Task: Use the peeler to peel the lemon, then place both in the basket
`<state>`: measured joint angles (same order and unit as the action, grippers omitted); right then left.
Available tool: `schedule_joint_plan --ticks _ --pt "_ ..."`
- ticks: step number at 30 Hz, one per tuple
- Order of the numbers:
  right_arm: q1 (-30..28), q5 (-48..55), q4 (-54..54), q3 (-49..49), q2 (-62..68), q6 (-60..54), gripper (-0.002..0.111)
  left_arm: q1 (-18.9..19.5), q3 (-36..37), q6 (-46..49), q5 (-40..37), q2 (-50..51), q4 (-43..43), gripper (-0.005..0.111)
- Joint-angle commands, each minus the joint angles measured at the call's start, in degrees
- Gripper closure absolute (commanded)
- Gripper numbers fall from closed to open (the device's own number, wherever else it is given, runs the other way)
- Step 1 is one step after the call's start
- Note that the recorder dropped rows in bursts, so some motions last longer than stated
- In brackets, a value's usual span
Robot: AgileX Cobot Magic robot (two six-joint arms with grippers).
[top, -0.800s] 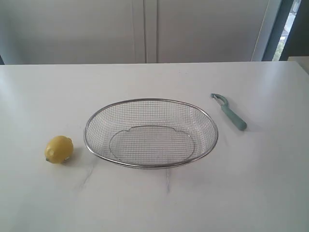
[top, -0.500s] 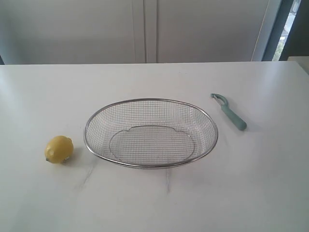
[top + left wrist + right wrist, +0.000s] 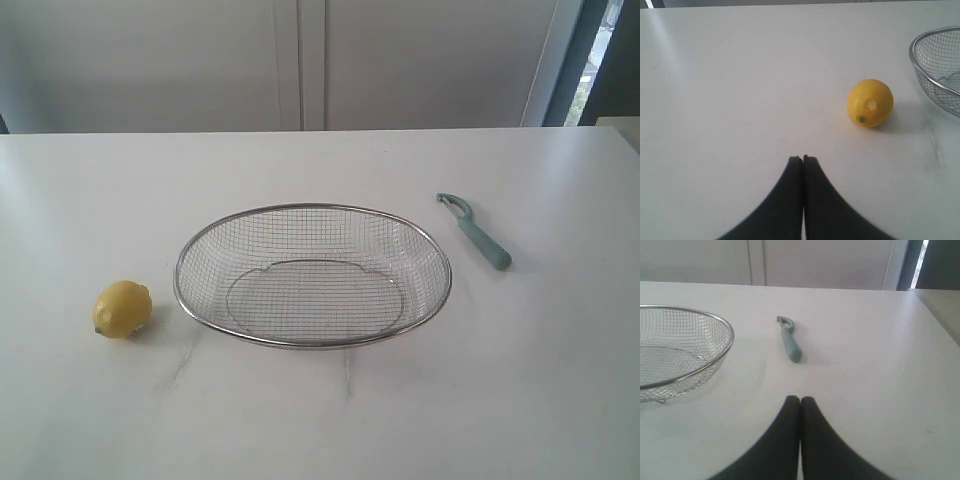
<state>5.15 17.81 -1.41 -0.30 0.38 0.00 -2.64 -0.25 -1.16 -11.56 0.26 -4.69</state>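
Small yellow oval lemon (image 3: 870,103) sits on white table (image 3: 90,190), ahead of left claw (image 3: 803,159), well apart; claw closed, empty. Teal-handled, silver-bladed peeler (image 3: 789,340) lies ahead of right claw (image 3: 800,399), closed, empty. Silver wire-mesh oval basket (image 3: 312,343) between lemon and peeler.

Yellow lemon (image 3: 122,309) unpeeled, on desk just left of basket (image 3: 312,343). Silver wire-mesh basket centre, upright. Teal-handled peeler (image 3: 475,232) lies flat to its right, apart.
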Motion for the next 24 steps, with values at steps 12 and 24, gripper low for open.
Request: schedule_joint_plan --ticks 12,24 --pt "0.18 -21.45 -0.10 0.30 -0.38 0.00 0.108 0.20 0.25 -0.12 -0.07 -0.26 0.05 0.107" --pt "0.18 -22.23 -0.10 0.30 -0.38 3.52 0.108 0.20 0.25 -0.12 -0.07 -0.26 0.05 0.107"
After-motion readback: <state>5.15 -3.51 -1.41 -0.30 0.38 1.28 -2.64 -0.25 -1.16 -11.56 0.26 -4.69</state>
